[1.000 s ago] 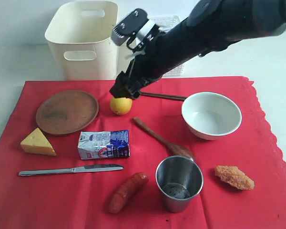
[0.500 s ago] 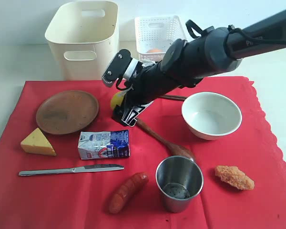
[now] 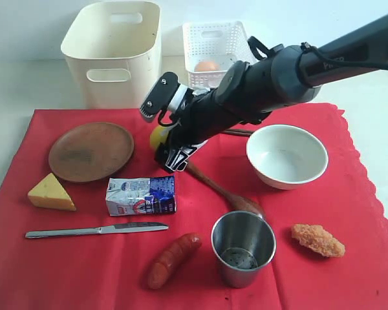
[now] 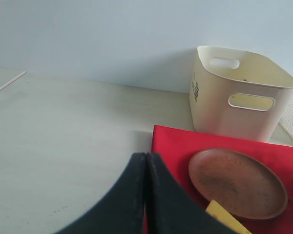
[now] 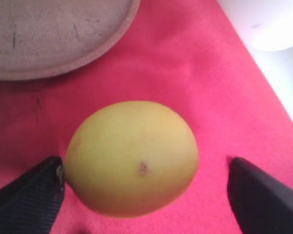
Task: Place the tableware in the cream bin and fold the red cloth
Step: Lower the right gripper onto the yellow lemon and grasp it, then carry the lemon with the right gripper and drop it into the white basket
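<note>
Between the spread fingers of the right claw sits a lemon on the red cloth — not pinched. Just beside this claw lies the brown plate; beyond the plate stands the cream bin. Off to the side, the left claw is pressed together.

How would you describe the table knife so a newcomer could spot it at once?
On the big red cloth, look to its near left part in the exterior view. The table knife lies there, just in front of the milk carton. It is the only long, flat, silvery thing.
</note>
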`<action>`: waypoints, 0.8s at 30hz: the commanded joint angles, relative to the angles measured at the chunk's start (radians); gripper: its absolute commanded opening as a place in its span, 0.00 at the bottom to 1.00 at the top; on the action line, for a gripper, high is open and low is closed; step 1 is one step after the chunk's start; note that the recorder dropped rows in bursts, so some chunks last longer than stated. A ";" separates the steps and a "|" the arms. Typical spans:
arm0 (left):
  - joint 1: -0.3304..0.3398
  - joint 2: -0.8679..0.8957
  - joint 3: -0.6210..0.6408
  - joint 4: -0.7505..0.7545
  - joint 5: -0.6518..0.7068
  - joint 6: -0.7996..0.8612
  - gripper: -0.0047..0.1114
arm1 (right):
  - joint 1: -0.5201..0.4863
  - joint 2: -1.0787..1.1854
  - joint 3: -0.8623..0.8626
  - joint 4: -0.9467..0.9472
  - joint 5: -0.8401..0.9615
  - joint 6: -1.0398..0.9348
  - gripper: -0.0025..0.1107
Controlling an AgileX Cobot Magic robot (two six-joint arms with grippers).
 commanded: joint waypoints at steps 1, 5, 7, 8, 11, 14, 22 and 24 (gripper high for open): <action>0.002 -0.007 0.000 -0.005 -0.012 -0.004 0.05 | 0.001 -0.001 -0.015 0.002 0.007 -0.008 0.65; 0.002 -0.007 0.000 -0.005 -0.012 -0.004 0.05 | 0.001 -0.001 -0.017 0.002 0.000 -0.008 0.44; 0.002 -0.007 0.000 -0.005 -0.012 -0.004 0.05 | 0.001 -0.001 -0.017 0.002 -0.001 -0.008 0.30; 0.002 -0.007 0.000 -0.005 -0.012 -0.004 0.05 | 0.001 -0.001 -0.017 0.002 -0.001 -0.008 0.22; 0.002 -0.007 0.000 -0.005 -0.012 -0.004 0.05 | 0.001 -0.003 -0.017 0.002 -0.001 -0.002 0.06; 0.002 -0.007 0.000 -0.005 -0.012 -0.004 0.05 | 0.001 -0.028 -0.017 0.002 0.009 -0.002 0.02; 0.002 -0.007 0.000 -0.005 -0.012 -0.004 0.05 | 0.001 -0.148 -0.017 0.002 0.095 0.037 0.02; 0.002 -0.007 0.000 -0.005 -0.012 -0.004 0.05 | 0.001 -0.172 -0.017 0.002 0.108 0.066 0.02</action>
